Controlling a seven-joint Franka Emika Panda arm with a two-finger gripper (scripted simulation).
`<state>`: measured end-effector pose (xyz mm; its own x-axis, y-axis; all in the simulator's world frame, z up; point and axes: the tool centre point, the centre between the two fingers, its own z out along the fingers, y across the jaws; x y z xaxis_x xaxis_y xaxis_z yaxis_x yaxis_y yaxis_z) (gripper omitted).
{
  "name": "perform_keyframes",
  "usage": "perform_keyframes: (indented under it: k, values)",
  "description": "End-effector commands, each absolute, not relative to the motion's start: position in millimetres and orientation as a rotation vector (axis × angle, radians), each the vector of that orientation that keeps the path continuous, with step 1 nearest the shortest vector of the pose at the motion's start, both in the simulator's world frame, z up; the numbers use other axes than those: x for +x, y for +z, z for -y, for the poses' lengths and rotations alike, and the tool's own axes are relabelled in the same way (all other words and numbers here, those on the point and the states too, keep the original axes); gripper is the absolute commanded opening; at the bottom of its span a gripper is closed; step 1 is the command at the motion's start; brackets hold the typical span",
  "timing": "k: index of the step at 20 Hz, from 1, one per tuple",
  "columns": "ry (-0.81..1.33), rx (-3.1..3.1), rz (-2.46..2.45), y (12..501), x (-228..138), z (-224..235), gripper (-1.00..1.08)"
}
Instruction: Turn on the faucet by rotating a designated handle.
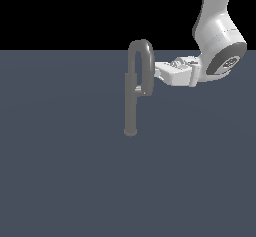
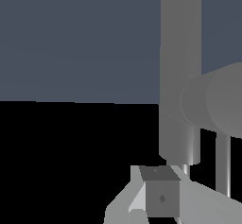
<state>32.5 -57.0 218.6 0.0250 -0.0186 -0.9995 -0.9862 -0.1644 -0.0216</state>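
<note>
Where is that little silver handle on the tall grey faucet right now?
In the exterior view, the small lighter-silver handle sticks out from the grey metal faucet's column toward the view's right, beside the white gripper.

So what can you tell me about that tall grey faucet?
The faucet is a slim grey metal-looking column standing upright on a small rounded foot on the dark floor. Its top bends over into an inverted-U spout. A short lighter handle sticks out sideways from the column. The white arm's claw reaches in at the spout; actual contact is unclear.
</note>
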Motion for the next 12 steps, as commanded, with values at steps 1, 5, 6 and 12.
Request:
perform_keyframes:
  k: [1,5,6,12]
  values:
    - [1.31,-1.326,-1.132,213.4,32.9,56.3,-1.0]
    - [1.313,-1.316,-1.135,211.2,32.7,56.0,-1.0]
    - [1.313,-1.316,-1.135,211.2,32.7,56.0,-1.0]
    - [1.313,-1.317,-1.135,216.7,22.9,57.0,-1.0]
